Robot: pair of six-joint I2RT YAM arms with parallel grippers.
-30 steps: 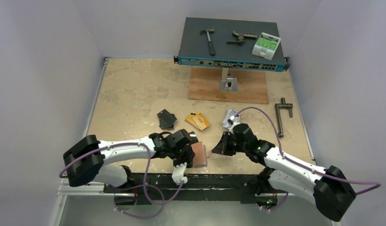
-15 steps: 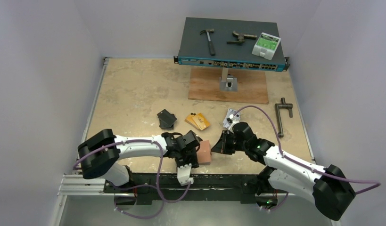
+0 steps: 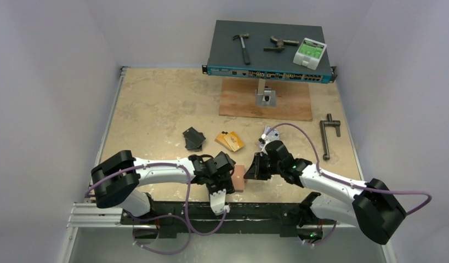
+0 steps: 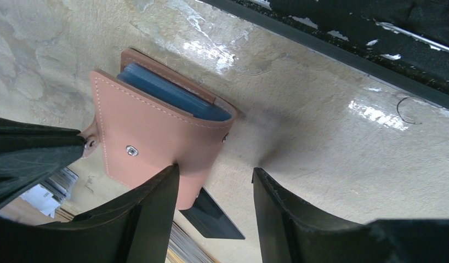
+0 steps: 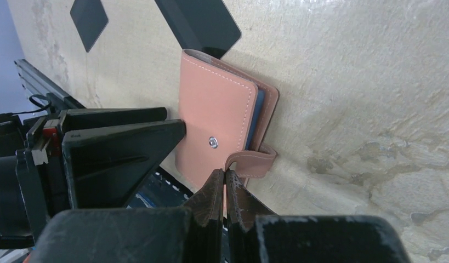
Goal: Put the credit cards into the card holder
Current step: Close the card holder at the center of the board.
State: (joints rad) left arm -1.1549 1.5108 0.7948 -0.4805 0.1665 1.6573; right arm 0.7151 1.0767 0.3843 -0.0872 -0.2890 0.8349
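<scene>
The salmon-pink card holder (image 3: pixel 240 176) lies folded near the table's front edge, blue pockets showing at its open side (image 4: pixel 172 93). My left gripper (image 4: pixel 215 170) is open, one finger (image 4: pixel 151 213) resting against the holder's cover (image 4: pixel 151 131), the other over bare table. My right gripper (image 5: pixel 222 174) is shut on the holder's snap tab (image 5: pixel 255 161). A black credit card (image 4: pixel 214 216) pokes out from under the holder (image 5: pixel 211 115). Further back lie black cards (image 3: pixel 193 138), orange-gold cards (image 3: pixel 229 141) and silver-grey cards (image 3: pixel 266 138).
A blue network switch (image 3: pixel 268 52) carrying a hammer and tools stands at the back, with a wooden board (image 3: pixel 266 99) in front of it. A metal crank (image 3: pixel 327 136) lies at the right. The black front rail (image 4: pixel 342 49) runs close to the holder.
My left gripper has opened wider and shifted slightly right. The card holder has stayed folded. My right gripper has stayed at the holder's edge.
</scene>
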